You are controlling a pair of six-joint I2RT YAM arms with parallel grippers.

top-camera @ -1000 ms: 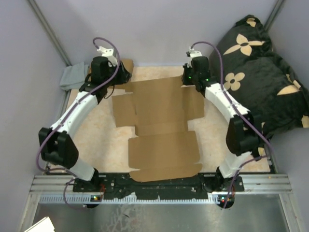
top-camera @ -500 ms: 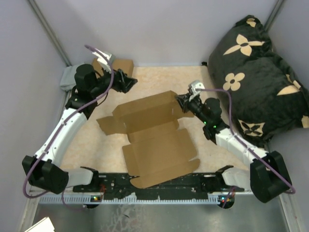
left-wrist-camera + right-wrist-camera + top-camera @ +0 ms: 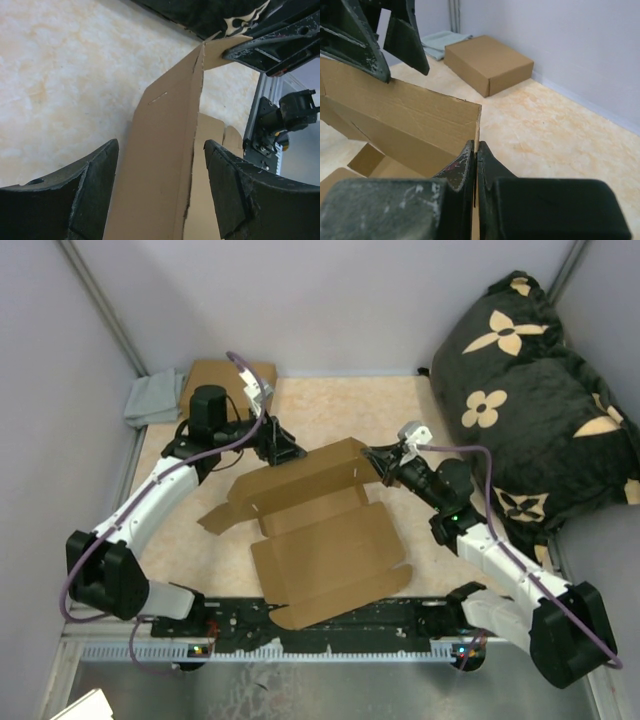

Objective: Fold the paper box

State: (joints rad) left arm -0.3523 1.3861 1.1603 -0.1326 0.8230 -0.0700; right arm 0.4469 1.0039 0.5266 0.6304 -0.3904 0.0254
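The paper box (image 3: pixel 325 540) is a brown die-cut cardboard sheet lying near the table's middle, its far panel (image 3: pixel 305 478) raised upright. My right gripper (image 3: pixel 379 462) is shut on the right end of that raised panel; in the right wrist view the jaws (image 3: pixel 476 148) pinch its vertical edge (image 3: pixel 478 120). My left gripper (image 3: pixel 289 452) is open near the middle of the panel's top edge. In the left wrist view its fingers (image 3: pixel 95 190) straddle the panel's top edge (image 3: pixel 170 165) without gripping.
A smooth brown carton (image 3: pixel 226 375) lies at the back left, also in the right wrist view (image 3: pixel 487 62), next to a grey cloth (image 3: pixel 153 400). A black flowered pillow (image 3: pixel 530 390) fills the right side. Grey walls enclose the table.
My left gripper has moved right from the back left corner onto the raised panel. My right gripper still holds the panel's end, and the box has shifted slightly.
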